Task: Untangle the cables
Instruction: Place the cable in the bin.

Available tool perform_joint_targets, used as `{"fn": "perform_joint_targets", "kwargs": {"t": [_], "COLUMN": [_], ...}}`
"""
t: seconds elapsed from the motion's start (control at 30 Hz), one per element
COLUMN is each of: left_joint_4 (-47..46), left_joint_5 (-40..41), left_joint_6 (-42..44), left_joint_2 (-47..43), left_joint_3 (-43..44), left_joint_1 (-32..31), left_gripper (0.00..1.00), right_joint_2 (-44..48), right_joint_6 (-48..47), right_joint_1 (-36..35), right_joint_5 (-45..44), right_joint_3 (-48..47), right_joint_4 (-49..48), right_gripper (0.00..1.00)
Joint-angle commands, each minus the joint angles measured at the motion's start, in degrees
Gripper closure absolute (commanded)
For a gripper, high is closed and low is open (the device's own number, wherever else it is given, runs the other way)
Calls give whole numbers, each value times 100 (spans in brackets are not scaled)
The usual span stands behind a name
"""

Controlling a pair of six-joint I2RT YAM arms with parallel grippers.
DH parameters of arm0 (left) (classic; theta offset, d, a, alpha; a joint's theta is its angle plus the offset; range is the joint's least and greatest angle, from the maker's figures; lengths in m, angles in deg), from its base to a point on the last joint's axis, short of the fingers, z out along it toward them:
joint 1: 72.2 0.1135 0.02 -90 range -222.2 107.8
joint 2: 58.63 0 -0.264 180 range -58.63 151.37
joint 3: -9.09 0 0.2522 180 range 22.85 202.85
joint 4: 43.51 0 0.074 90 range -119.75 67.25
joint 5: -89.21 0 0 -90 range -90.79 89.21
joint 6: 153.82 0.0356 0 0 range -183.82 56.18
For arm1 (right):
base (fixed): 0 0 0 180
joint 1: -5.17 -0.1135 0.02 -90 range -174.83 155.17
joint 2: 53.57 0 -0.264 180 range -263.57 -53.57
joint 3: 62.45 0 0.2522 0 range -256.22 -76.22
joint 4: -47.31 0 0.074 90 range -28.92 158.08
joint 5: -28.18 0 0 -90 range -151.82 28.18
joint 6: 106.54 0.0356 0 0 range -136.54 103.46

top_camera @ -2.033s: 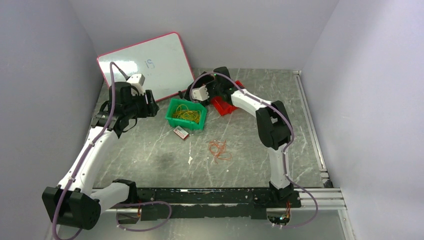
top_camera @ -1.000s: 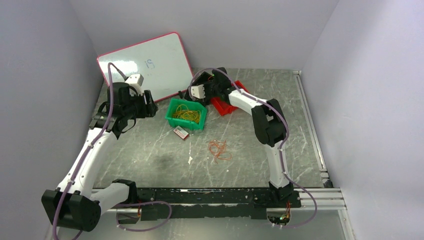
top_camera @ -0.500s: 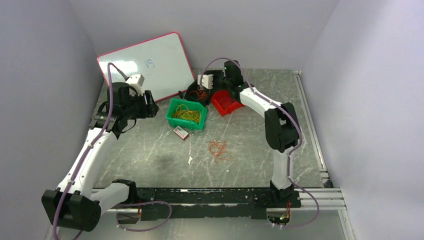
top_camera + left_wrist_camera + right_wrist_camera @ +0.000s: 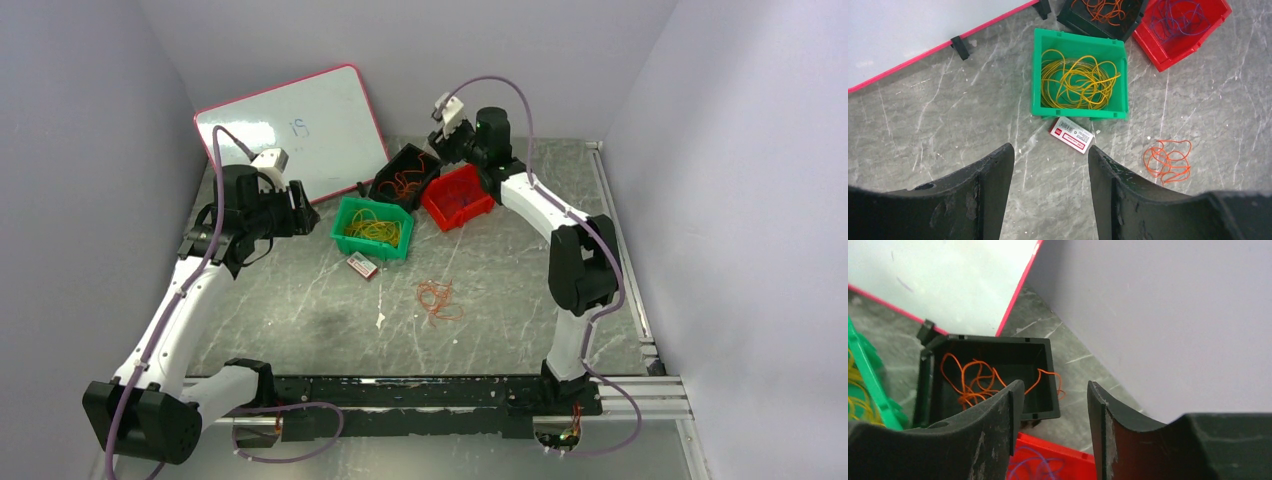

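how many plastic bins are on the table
3. The green bin sits mid-table, holding yellow cables. The black bin is just behind it, by the whiteboard. The red bin is beside the black one, to its right. None seems hidden.

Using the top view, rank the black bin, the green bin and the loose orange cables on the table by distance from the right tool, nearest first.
1. black bin, at the back, just below the right tool.
2. green bin, farther left and forward.
3. loose orange cables, mid-table.
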Motion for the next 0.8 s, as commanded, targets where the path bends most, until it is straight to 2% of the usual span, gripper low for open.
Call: {"fn": "perform_joint_targets", "kwargs": {"t": [0.0,0.13,0.37,0.5,0.63,0.77], "left_joint_4": [-79,-97,-110,-93,-72,-34], "left_joint_5": [-209,-278,-319,-311,-303,-256], "left_joint_6": [-99,-121,-170,-187,-172,-133], "left_joint_2": [-120,-95,-141,-181,-215,-230], "left_joint_3": [75,78,87,68,64,89], "left_joint_1": [58,58,58,58,58,58], "left_gripper": [39,40,40,40,40,40], "right_joint_2": [119,278,-60,-358,-737,-1154], "right_joint_6": [2266,4092,6719,7483,7813,7937], "right_joint_1": [-17,-55,-178,-247,-296,-290], "right_joint_5": [-852,-1466,-1980,-2256,-2431,-2247], "right_joint_3": [-150,431,463,331,8,-483], "right_joint_4": [401,-376,-892,-1003,-831,-347], "right_gripper": [48,50,48,48,48,48]}}
